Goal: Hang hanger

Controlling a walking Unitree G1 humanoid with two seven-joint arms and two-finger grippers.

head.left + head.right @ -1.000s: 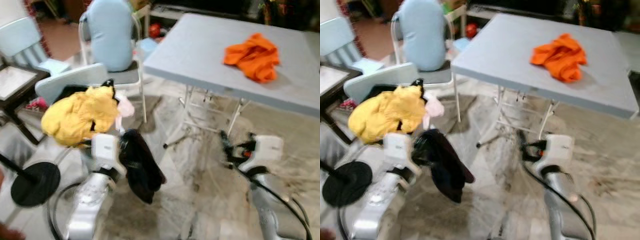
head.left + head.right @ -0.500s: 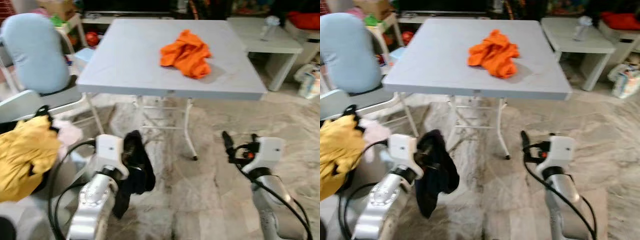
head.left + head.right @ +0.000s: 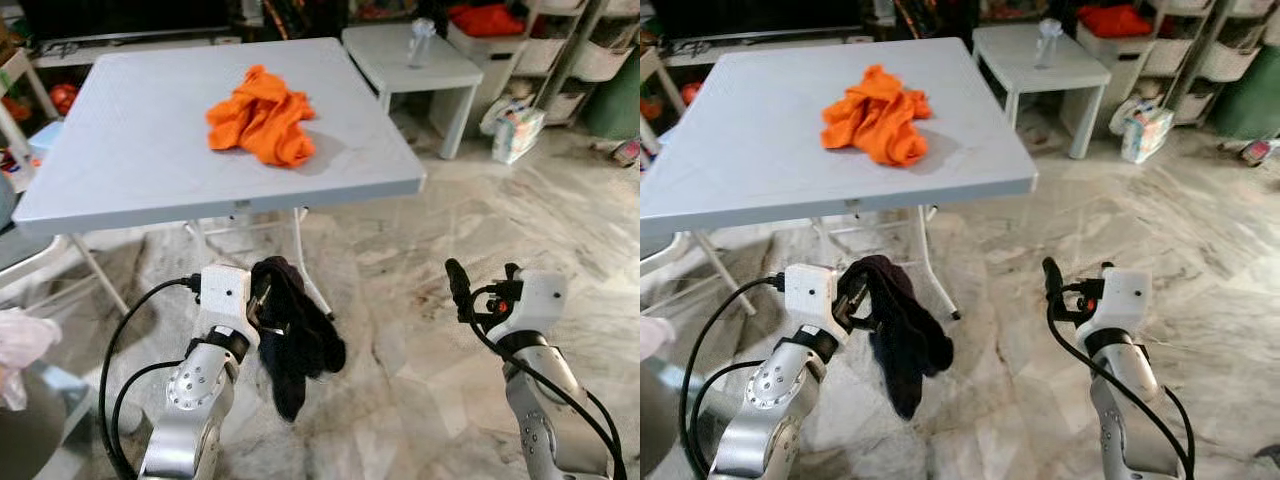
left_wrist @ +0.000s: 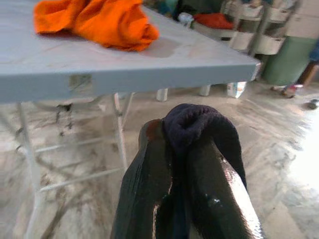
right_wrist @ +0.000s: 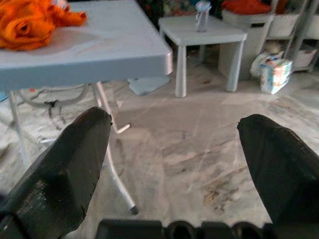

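Clamping a dark garment (image 3: 295, 335) between the closed fingers of the left gripper (image 3: 262, 305) — holding it low in front of the body, just ahead of the near edge of the grey folding table (image 3: 120, 150). Draping down from the fingers in a bunched fold toward the marbled floor (image 3: 420, 300), hanging free without touching it. Poking up between the two black fingers (image 4: 149, 184) in the left wrist view as a rounded navy wad, pinched tight. Cannot tell whether a hanger sits inside the cloth, since no hook or bar is visible.

Hovering at about the same height on the other side, the right gripper (image 3: 1077, 283) — fingers spread wide apart, holding nothing, over bare floor to the right of the table's legs. Showing in the right wrist view as two black pads (image 5: 65, 169) well apart with floor between them.

Lying crumpled on the tabletop, an orange cloth (image 3: 260, 115), well apart from both grippers. Standing beyond the table's far right corner, a small white side table (image 3: 410, 60) carrying a clear bottle (image 3: 420, 35).
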